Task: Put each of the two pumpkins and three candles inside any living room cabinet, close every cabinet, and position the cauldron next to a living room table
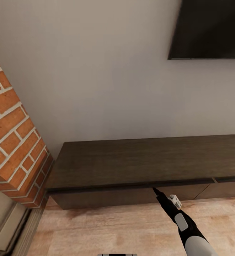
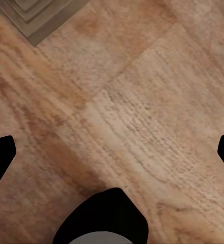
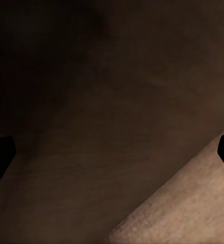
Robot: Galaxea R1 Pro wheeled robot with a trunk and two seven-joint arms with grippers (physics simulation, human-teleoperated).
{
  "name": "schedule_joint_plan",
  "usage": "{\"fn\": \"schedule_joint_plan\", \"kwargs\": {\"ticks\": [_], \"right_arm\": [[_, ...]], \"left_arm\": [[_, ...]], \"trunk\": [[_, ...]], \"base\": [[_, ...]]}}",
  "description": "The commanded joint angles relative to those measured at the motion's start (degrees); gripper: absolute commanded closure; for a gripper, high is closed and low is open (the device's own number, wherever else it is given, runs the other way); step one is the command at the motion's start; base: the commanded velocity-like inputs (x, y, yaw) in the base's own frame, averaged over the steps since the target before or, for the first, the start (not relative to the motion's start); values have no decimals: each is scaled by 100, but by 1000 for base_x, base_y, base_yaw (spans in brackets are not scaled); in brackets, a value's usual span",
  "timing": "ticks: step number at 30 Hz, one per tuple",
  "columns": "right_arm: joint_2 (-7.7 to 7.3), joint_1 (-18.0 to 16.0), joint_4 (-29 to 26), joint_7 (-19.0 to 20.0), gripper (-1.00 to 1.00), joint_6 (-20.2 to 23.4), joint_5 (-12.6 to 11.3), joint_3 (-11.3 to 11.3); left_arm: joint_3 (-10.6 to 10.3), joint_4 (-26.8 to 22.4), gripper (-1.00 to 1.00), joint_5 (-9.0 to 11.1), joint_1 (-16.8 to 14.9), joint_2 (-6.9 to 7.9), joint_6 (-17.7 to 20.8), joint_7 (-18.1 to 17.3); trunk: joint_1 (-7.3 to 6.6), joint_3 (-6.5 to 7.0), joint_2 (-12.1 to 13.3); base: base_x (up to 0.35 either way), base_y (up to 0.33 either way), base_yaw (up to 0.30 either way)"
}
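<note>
The long low dark-brown cabinet stands against the white wall, and its flat drawer fronts look closed. My right gripper reaches to the upper edge of a drawer front, just under the top's lip. In the right wrist view the dark cabinet front is very close, and the right gripper is open with nothing between its fingertips. My left gripper is open over bare wooden floor. The pumpkins, candles, cauldron and table are out of view.
A brick fireplace stands left of the cabinet, touching its end. A dark TV screen hangs on the wall at the upper right. Light wooden floor lies in front of the cabinet. A stepped grey edge borders the floor.
</note>
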Motion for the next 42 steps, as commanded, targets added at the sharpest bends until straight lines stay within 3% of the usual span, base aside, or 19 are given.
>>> {"fn": "schedule_joint_plan", "kwargs": {"ticks": [1,12,14,18,19,22,23,29,42], "right_arm": [[7,-25,-22,39,-100,65,-124,-65],[48,-25,-23,32,-100,59,-84,-41],[93,-28,-27,35,-100,59,-61,91],[207,-32,-72,59,-100,62,79,1000],[230,-28,-188,47,-100,61,153,1651],[241,-3,-491,44,-100,96,208,2686],[248,23,-775,46,-100,121,212,3292],[278,111,-770,89,-100,268,145,3230],[278,111,-770,89,-100,268,145,3230]], "left_arm": [[1,-12,-100,35,2,1,27,25],[-2,-8,-100,35,2,1,27,24],[-1,-8,-100,35,2,1,27,24],[-1,-16,-100,41,2,-2,28,22],[1,-39,-100,42,2,-4,25,20],[5,-66,-100,43,2,-6,22,11],[6,-95,-100,44,4,-10,20,6],[138,69,-100,86,111,181,47,201],[149,69,-100,86,111,181,47,251]], "trunk": [[-1,-3,-2],[-1,-3,-2],[-1,-3,-2],[-1,-3,-2],[-1,-3,-2],[-1,-3,-2],[-1,-3,-2],[-1,-2,-2],[-1,-2,-2]], "base": [[-64,0,0],[-266,0,0],[-337,0,0],[-342,0,0],[-343,0,0],[-344,0,0],[-344,0,0],[0,0,0],[0,0,0]]}}
